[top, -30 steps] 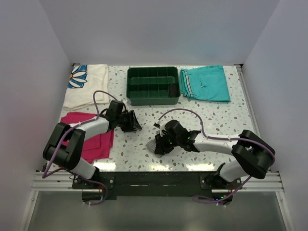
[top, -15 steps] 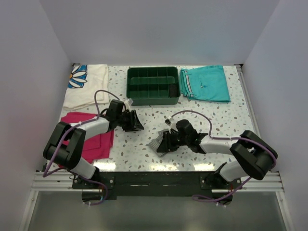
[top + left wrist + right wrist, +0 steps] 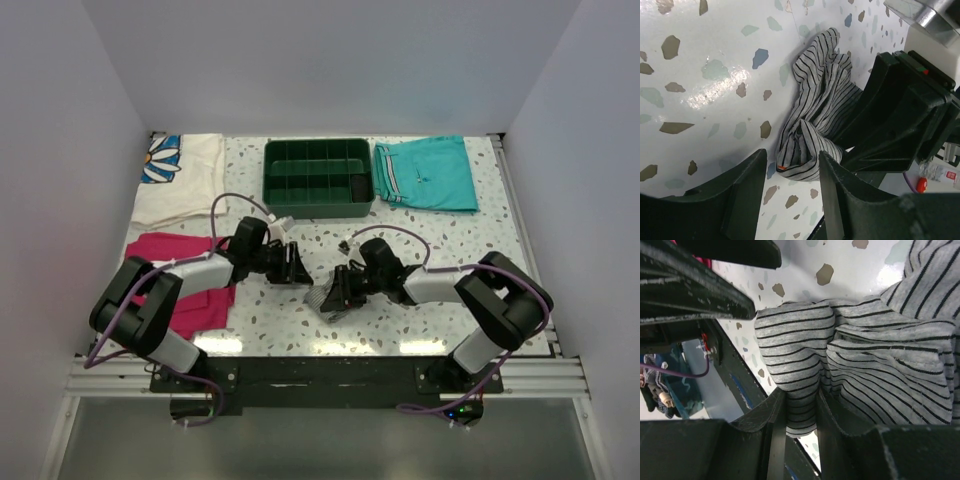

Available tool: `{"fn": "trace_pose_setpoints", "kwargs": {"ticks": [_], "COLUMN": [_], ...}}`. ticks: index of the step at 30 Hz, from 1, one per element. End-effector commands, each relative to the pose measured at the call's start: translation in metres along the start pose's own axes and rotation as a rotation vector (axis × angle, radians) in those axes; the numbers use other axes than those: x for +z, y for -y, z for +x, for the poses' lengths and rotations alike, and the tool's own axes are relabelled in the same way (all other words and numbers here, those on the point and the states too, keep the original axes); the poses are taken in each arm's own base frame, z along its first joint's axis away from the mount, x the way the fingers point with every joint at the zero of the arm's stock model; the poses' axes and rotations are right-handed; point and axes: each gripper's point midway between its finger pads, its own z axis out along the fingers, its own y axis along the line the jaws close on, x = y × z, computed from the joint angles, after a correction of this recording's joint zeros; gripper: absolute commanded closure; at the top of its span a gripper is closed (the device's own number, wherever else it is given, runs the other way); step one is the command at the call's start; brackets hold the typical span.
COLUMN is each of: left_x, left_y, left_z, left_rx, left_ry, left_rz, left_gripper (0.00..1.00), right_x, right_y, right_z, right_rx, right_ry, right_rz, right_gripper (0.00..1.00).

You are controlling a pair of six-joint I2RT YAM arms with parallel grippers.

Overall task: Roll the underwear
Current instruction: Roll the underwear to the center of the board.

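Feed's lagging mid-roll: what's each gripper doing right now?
Left gripper: open, holding nothing.
Right gripper: shut on the underwear.

It looks like a robotics lab test cell. Plain white walls (image 3: 330, 60) box in a speckled table (image 3: 460, 245). A metal rail (image 3: 330, 372) at the near edge carries the left arm (image 3: 190, 268) and right arm (image 3: 440, 288), and sorted props lie far back: a green tray (image 3: 318, 208) and teal shorts (image 3: 430, 175).

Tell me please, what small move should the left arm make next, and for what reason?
Probably close the left gripper on the bunched end of the underwear. Its jaws stand open with that end lying between the tips, while the right gripper is shut on another part of the cloth. With both ends held, the arms could likely work the cloth into a roll.
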Motion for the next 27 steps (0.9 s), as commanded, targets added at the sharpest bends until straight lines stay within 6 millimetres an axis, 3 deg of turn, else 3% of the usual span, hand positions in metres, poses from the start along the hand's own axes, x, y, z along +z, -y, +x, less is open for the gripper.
{"fn": "trace_pose_setpoints", "kwargs": {"ticks": [1, 10, 20, 27], "left_x": [-0.004, 0.011, 0.020, 0.023], "left_y": [0.018, 0.021, 0.005, 0.004], "left_z": [-0.007, 0.000, 0.024, 0.031], "left_rx": [0.095, 0.096, 0.045, 0.031], "left_ry": [0.043, -0.001, -0.075, -0.091], "left_rz": [0.090, 0.191, 0.194, 0.221], "left_gripper": [0.48, 0.46, 0.43, 0.43], "right_x": [-0.007, -0.008, -0.010, -0.009], "right_y": [0.072, 0.083, 0.087, 0.086], "right_z": [0.036, 0.045, 0.045, 0.042], "right_rx": [0.130, 0.147, 0.134, 0.114], "right_ry": [-0.083, -0.114, -0.127, -0.121], "right_rz": [0.293, 0.329, 0.350, 0.348], "right_gripper": [0.77, 0.77, 0.77, 0.76]}}
